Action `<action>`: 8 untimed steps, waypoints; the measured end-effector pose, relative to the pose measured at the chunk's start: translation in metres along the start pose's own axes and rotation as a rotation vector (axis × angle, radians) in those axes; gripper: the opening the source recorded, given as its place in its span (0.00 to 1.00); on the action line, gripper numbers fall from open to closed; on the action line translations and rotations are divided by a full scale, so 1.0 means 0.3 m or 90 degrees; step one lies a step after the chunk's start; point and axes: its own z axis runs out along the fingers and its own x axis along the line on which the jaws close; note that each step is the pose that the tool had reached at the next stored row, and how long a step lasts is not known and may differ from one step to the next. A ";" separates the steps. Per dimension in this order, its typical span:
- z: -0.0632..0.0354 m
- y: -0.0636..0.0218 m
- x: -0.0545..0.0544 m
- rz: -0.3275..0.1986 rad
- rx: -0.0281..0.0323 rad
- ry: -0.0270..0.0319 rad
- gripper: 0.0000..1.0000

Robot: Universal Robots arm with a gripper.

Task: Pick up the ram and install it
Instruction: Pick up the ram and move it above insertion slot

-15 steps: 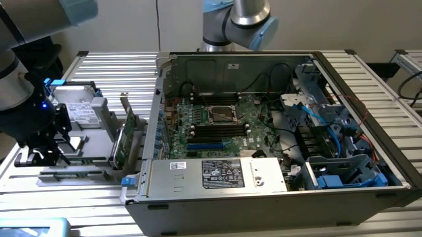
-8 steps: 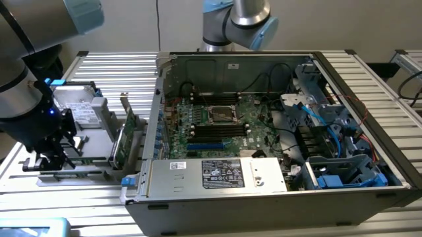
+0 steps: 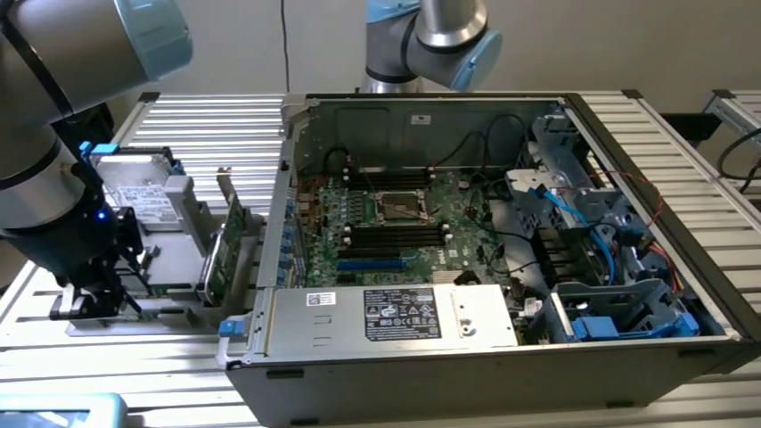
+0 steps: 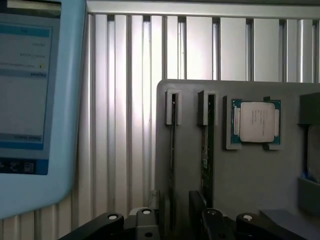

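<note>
Two thin sticks stand on edge in the slots of a grey holder [image 4: 250,170]. One ram [image 4: 206,145] shows a green edge, and the other ram [image 4: 172,150] looks dark. My gripper [image 4: 176,212] hangs low over the near end of the dark stick, open, with one finger on each side and nothing gripped. In the exterior view the gripper [image 3: 98,299] is over the holder [image 3: 167,267] at the exterior view's left of the open computer case [image 3: 666,178]. Black memory slots [image 3: 393,234] lie on the motherboard beside the processor socket [image 3: 398,203].
A processor chip [image 4: 256,122] lies in a pocket of the holder. A tall green expansion card [image 3: 220,254] stands in the holder, at its side toward the case. A hard drive [image 3: 137,192] sits in the back part of the holder. A light-blue tablet [image 4: 30,100] is close by. Cables and a drive cage [image 3: 618,312] crowd the case.
</note>
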 end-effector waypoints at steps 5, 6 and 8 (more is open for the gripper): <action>0.030 -0.001 0.002 0.000 0.0000 0.0000 0.37; 0.036 -0.001 0.002 0.000 0.0000 0.0000 0.37; 0.048 -0.001 0.003 0.000 -0.0001 0.0000 0.37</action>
